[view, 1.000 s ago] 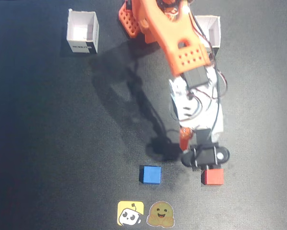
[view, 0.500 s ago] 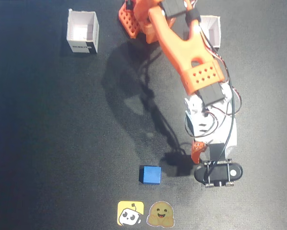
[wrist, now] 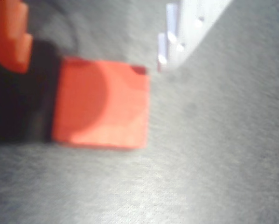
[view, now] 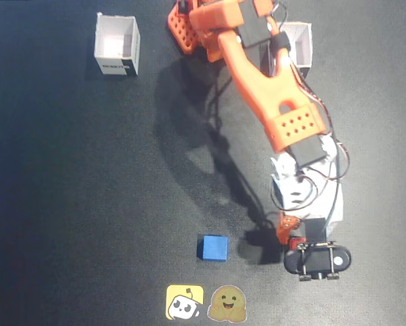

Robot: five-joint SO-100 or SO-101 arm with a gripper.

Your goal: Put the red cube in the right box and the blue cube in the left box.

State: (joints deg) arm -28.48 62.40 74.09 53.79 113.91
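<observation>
Two cubes, two white boxes, one orange arm on a black mat (view: 67,204). Item: red cube (wrist: 102,103), lying flat on the mat; in the wrist view it fills the left centre, top face up, edges turned slightly off the frame lines, all sides equal so no long axis can be named. Its left face sits against a dark shadowed part below the orange finger (wrist: 9,32); a pale white part (wrist: 186,28) stands just beyond its upper right corner, apart from it. Item: same cube in the fixed view, almost wholly hidden under the wrist, only a red sliver (view: 297,242) showing near the lower right. Item: gripper (view: 299,248), lowered over the red cube at the end of the outstretched arm (view: 271,88); its jaws are parted, not closed on the cube. Item: blue cube (view: 213,248), seen in the fixed view only, flat on the mat, edges nearly square to the frame, well left of the gripper and untouched. Item: left box (view: 117,46), open top, upper left of the fixed view. Item: right box (view: 301,42), partly covered by the arm. Item: two cartoon stickers (view: 206,303) at the bottom edge, below the blue cube
</observation>
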